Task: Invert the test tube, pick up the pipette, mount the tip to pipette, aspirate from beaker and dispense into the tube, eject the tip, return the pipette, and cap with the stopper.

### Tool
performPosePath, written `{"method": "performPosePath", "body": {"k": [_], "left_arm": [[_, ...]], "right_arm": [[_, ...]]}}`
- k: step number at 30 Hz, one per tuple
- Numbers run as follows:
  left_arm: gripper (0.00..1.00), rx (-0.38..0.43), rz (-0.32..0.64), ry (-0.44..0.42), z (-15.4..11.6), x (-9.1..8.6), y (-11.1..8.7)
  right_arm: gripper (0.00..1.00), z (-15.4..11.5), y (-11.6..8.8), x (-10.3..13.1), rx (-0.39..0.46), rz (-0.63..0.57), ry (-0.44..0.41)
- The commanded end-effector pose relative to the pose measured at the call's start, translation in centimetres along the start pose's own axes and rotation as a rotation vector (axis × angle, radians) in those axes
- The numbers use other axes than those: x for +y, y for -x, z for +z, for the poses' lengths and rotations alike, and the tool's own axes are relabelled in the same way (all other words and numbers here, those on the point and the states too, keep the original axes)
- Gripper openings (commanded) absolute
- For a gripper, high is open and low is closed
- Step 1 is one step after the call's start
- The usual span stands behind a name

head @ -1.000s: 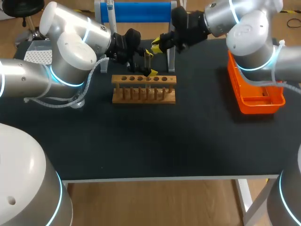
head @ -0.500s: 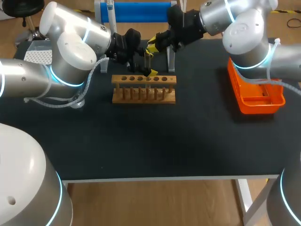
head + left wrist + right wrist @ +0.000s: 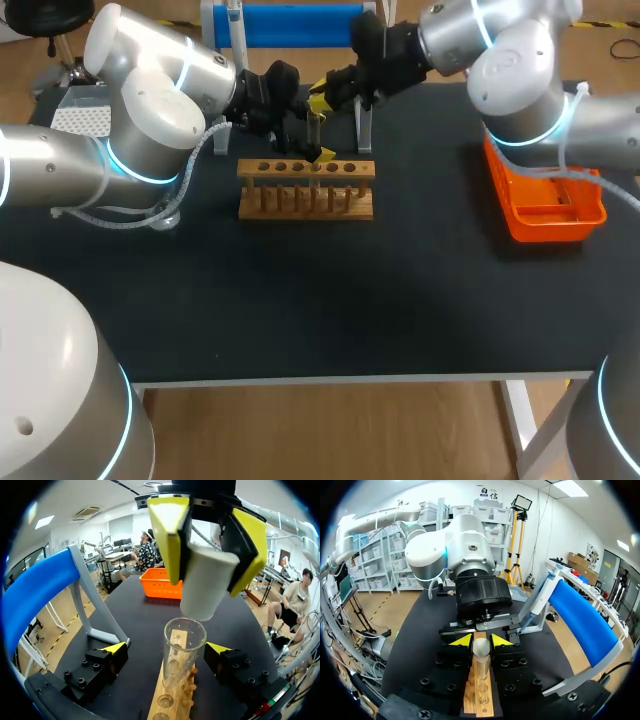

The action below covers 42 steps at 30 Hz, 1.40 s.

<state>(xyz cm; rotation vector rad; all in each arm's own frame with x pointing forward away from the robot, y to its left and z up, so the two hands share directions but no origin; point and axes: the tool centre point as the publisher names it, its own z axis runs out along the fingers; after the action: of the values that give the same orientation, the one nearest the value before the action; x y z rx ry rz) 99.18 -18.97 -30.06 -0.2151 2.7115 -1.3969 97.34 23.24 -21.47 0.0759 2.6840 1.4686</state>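
Note:
A clear test tube (image 3: 183,643) stands mouth up in the wooden rack (image 3: 305,190). My left gripper (image 3: 167,652) is open, one yellow tip on each side of the tube and apart from the glass. Just above the tube's mouth hangs the white stopper (image 3: 204,587), with my right gripper (image 3: 481,641) shut on it. In the head view both grippers meet over the rack's right half, the right gripper (image 3: 325,95) above the tube (image 3: 315,130). The pipette (image 3: 540,597) hangs on the blue stand (image 3: 290,25) behind the rack.
An orange basket (image 3: 545,205) sits at the table's right side. The stand's grey leg (image 3: 365,125) rises just right of the tube. The black tabletop (image 3: 330,300) in front of the rack is bare.
My right gripper has carried the stopper a little to the left, closer over the tube's mouth. The left arm and the tube have kept still.

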Motion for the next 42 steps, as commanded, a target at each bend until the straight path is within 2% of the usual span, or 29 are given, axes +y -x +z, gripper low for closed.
{"method": "performPosePath", "body": {"k": [1, 42], "left_arm": [[1.0, 0.004, -0.001, 0.003, 0.03, -0.05, 0.1], [1.0, 0.004, -0.001, 0.003, 0.03, -0.05, 0.1]], "right_arm": [[0.0, 0.26, 0.17, -0.03, 0.006, 0.002, -0.005], [0.0, 0.98, 0.23, -0.56, 0.013, 0.016, 0.002]]}}
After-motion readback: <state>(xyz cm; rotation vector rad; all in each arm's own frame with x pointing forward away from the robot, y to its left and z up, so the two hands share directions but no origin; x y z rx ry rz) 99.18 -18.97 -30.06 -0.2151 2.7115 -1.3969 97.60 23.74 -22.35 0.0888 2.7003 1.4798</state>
